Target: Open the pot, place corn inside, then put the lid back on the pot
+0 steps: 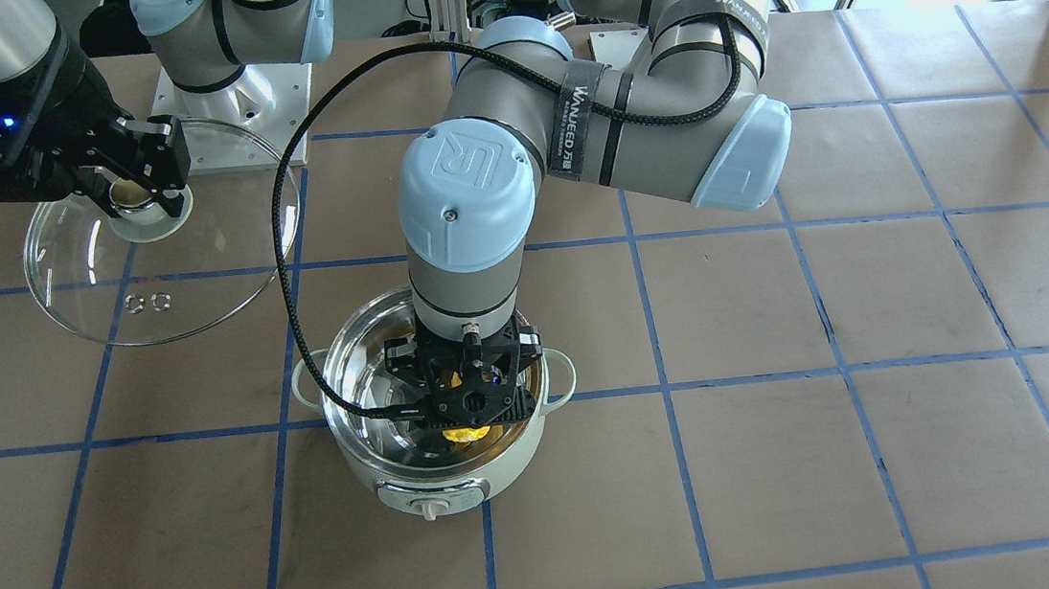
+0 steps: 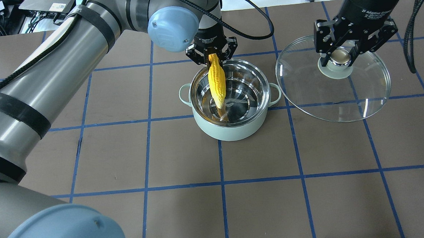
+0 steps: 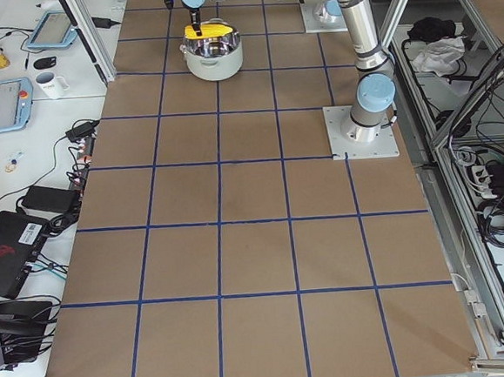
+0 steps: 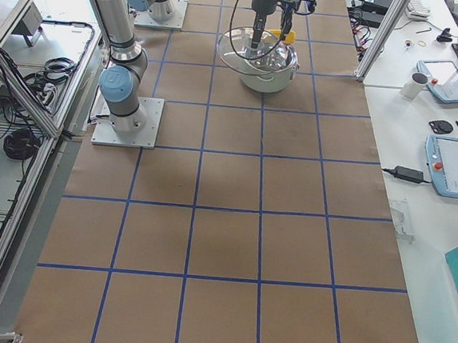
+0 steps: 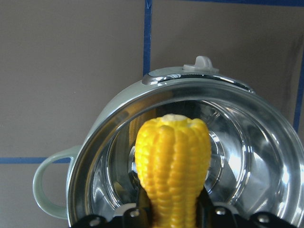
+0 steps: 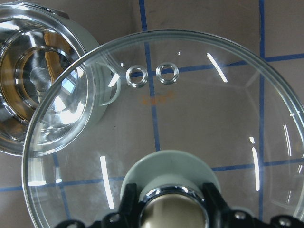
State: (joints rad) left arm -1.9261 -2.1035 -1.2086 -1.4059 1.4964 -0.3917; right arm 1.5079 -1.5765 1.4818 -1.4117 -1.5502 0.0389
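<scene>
The mint-green pot (image 2: 234,127) stands open at the table's middle, its steel inside bare; it also shows in the front view (image 1: 427,482) and the left wrist view (image 5: 95,156). My left gripper (image 2: 212,55) is shut on the thick end of the yellow corn (image 2: 217,80), which is held level over the pot's mouth (image 5: 172,161). My right gripper (image 2: 340,56) is shut on the brass knob of the glass lid (image 2: 359,96) and holds it clear of the pot, to the pot's right; the lid also shows in the front view (image 1: 197,288) and the right wrist view (image 6: 199,123).
Brown paper with blue tape grid lines (image 2: 221,162) covers the table. The left arm's black cable (image 1: 290,259) loops beside the pot. Both arm base plates (image 1: 231,92) stand at the robot's edge of the table.
</scene>
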